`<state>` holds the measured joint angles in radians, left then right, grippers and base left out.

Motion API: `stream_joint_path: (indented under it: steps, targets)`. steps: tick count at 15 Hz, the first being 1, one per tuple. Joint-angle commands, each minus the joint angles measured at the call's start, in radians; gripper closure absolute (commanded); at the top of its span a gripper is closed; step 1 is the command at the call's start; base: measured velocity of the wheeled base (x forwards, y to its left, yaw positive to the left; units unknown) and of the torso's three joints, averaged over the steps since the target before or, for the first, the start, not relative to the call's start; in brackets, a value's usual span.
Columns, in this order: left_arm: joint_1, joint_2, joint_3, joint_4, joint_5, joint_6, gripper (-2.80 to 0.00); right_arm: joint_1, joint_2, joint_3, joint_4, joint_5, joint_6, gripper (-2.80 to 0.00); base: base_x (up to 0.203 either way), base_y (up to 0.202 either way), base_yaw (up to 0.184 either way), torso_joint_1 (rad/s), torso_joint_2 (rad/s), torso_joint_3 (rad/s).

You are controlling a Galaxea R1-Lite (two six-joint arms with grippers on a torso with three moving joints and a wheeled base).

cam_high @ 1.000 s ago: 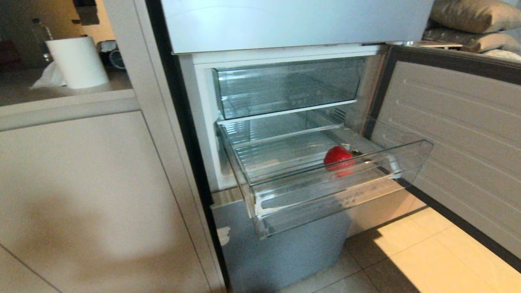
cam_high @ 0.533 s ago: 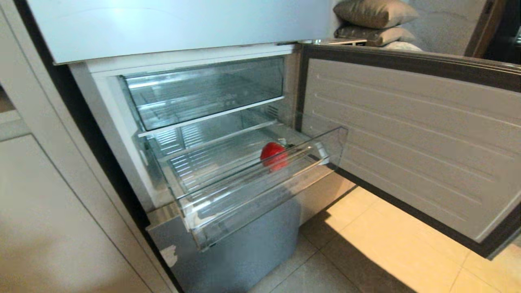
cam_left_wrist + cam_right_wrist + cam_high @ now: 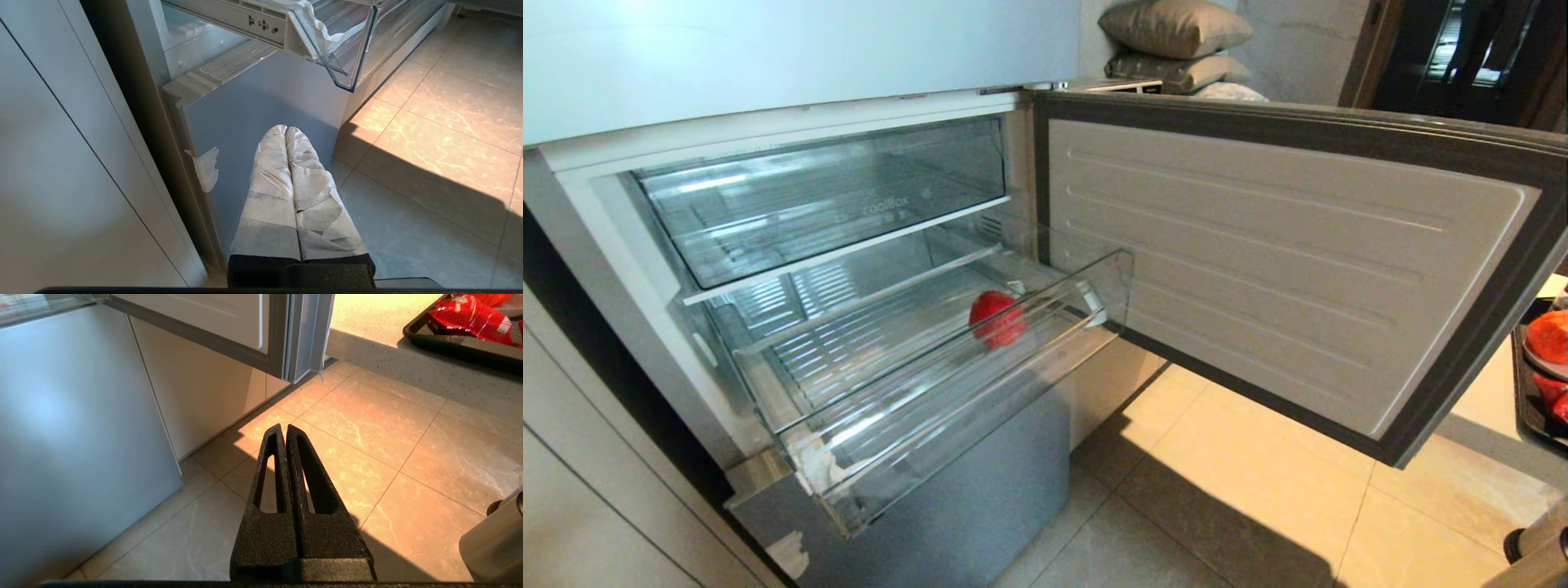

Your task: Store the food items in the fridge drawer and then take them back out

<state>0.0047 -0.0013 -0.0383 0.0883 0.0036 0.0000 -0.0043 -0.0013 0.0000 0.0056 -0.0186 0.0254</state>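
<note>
Head view — the whole scene sits further to the left than it did a second ago: the cabinet front and paper roll have left the picture, and the open fridge door [image 3: 1258, 269] now fills the right half. I read this as the camera swinging right, not as anything moving. The fridge drawer [image 3: 947, 392] stands pulled out below the taller clear drawer [image 3: 825, 196], with one red food item [image 3: 996, 317] resting inside it near the right end of its front wall. At the far right edge a dark tray [image 3: 1525, 400] has come into sight, carrying orange-red pieces [image 3: 1550, 336]; I cannot tell from here whether one is the second food item. Neither arm shows.

Left wrist view — the left gripper [image 3: 285, 131] hangs low before the grey lower fridge panel [image 3: 261, 106], its white-wrapped jaws pressed together, grasping nothing. A corner of the fridge drawer shows above it.

Right wrist view — the right gripper [image 3: 284, 428] points forward over the tiled floor [image 3: 367, 457], jaws clenched and empty. The tray [image 3: 449, 345] lies on a pale tabletop [image 3: 388, 375] ahead, with a red packet [image 3: 470, 316] on it.

My judgement: one item is stored, and the turn brings the tray within sight for fetching the next.
</note>
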Motion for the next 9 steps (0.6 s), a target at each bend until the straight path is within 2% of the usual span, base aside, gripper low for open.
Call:
stream_joint_path:
  steps: [1,4,6,8,9]
  targets:
    - [0.000,0.000,0.000,0.001,0.001,0.000,0.00,0.000,0.001,0.000,-0.003,-0.006,0.007,0.00,0.000,0.000,0.000,0.000,0.00,0.000]
    - [0.000,0.000,0.000,0.001,0.001,0.000,0.00,-0.002,0.070,-0.108,0.000,-0.049,0.019,0.00,0.000,0.000,0.000,0.000,0.00,0.000]
    - [0.000,0.000,0.000,0.001,0.000,0.000,0.00,-0.021,0.227,-0.215,0.000,-0.092,0.071,0.00,0.000,0.000,0.000,0.000,0.00,0.000]
    - [0.000,0.000,0.000,0.001,0.001,0.000,0.00,-0.103,0.466,-0.325,-0.002,-0.122,0.127,0.00,0.000,0.000,0.000,0.000,0.00,0.000]
    - [0.000,0.000,0.000,0.001,0.000,0.000,0.00,-0.179,0.585,-0.379,-0.004,-0.133,0.148,0.00,0.000,0.000,0.000,0.000,0.00,0.000]
